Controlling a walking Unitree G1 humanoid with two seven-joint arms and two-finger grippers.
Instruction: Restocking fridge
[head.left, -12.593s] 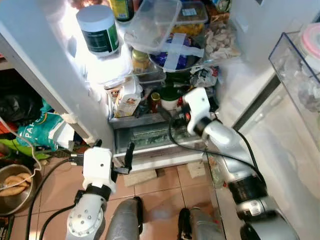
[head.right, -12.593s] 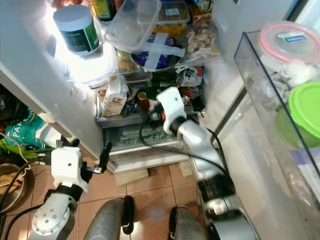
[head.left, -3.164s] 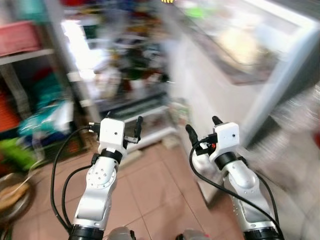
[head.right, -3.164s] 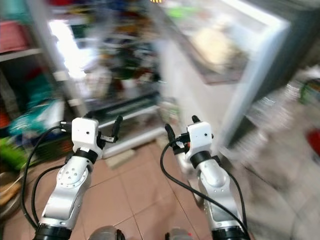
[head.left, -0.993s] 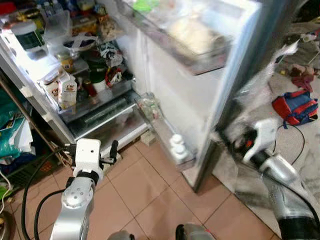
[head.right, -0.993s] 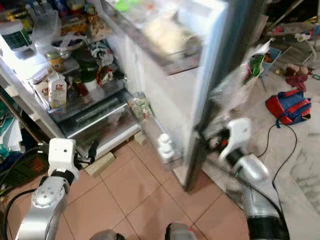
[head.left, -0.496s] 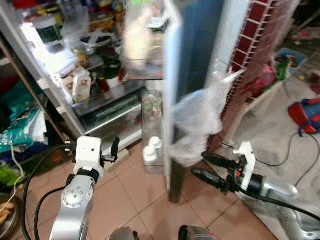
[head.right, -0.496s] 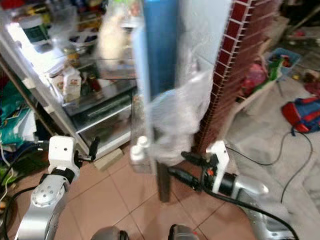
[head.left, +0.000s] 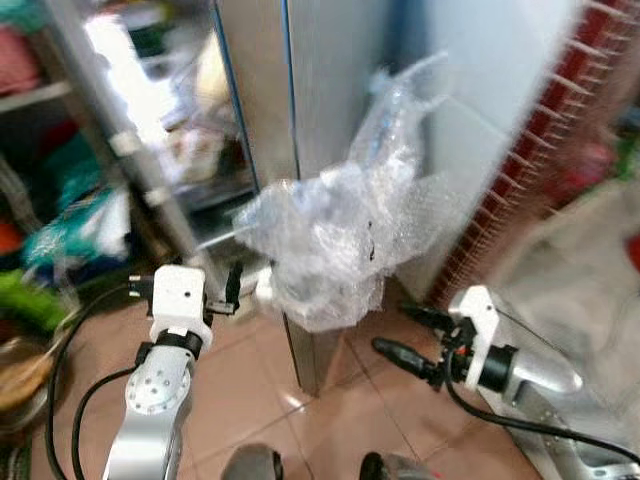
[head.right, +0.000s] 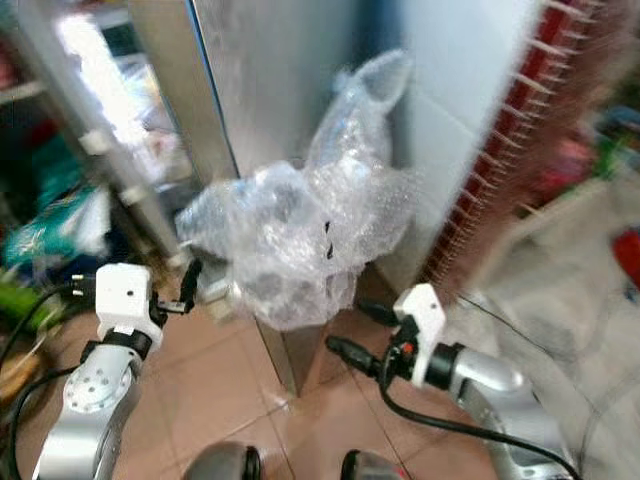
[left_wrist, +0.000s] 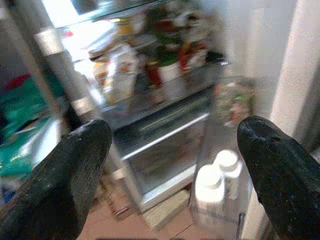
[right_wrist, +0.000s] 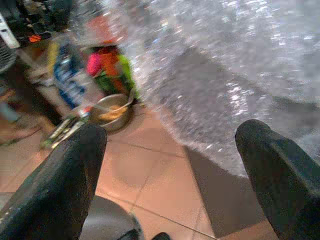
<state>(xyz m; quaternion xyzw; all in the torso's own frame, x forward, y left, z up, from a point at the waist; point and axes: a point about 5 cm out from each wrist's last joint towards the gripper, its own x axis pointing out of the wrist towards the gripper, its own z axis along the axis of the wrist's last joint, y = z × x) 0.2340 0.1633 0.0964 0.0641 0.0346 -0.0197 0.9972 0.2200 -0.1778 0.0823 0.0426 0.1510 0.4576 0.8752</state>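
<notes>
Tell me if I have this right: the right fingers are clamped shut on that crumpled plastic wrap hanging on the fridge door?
Not quite. The right gripper is open and holds nothing; it hovers beside the plastic wrap on the fridge door, as the left eye view shows.

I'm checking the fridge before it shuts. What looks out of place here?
A crumpled wad of bubble wrap hangs on the outer face of the fridge door, beside its edge. The right gripper is open just below it.
</notes>
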